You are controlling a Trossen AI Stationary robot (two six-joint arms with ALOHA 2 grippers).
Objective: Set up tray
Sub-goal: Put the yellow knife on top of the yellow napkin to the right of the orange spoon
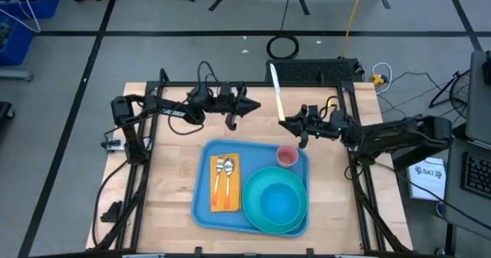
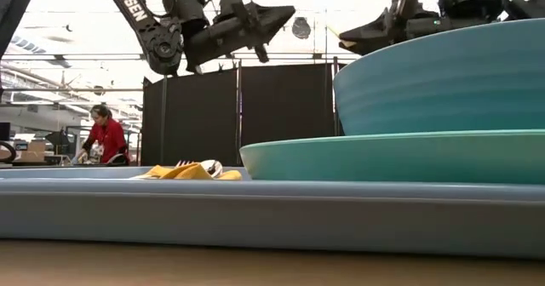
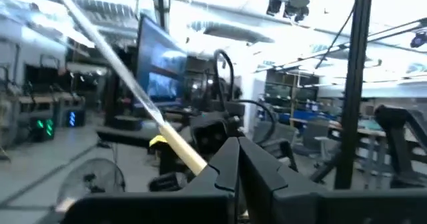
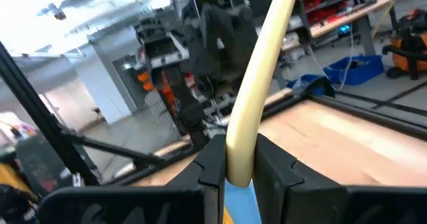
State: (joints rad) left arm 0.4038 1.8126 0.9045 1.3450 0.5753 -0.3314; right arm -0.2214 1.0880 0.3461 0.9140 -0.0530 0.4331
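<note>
Gripping a cream-handled knife (image 1: 275, 94): right pincer (image 1: 285, 122), fingers clamped on the pale handle, raised above the bench (image 1: 173, 173) just beyond the tray's far right corner. Knife rising from between the fingers, metal blade pointing away from the tray toward the bench's far edge; handle seen close between the two dark fingers in the right wrist view (image 4: 257, 84).

Left pincer (image 1: 252, 104): raised over the far middle of the bench, tips pointing toward the right pincer, fingers drawn together with nothing between them; near the knife but apart from it. Same pincer visible in the low view (image 2: 277, 18), hanging high above the tray.

Tray (image 1: 201, 204): blue, rectangular, rounded corners, raised rim; flat on the near middle of the wooden bench. Contents:
- turquoise bowl (image 1: 278, 200), sitting on a turquoise plate (image 1: 253, 216), right half of tray.
- pink cup (image 1: 287, 157), upright, far right corner of tray, just beside the bowl.
- orange napkin (image 1: 225, 184), left half of tray, with fork (image 1: 219, 177) and spoon (image 1: 229, 180) lying side by side on it.

Background, low view: person in a red top (image 2: 106, 136), far off behind the bench.
</note>
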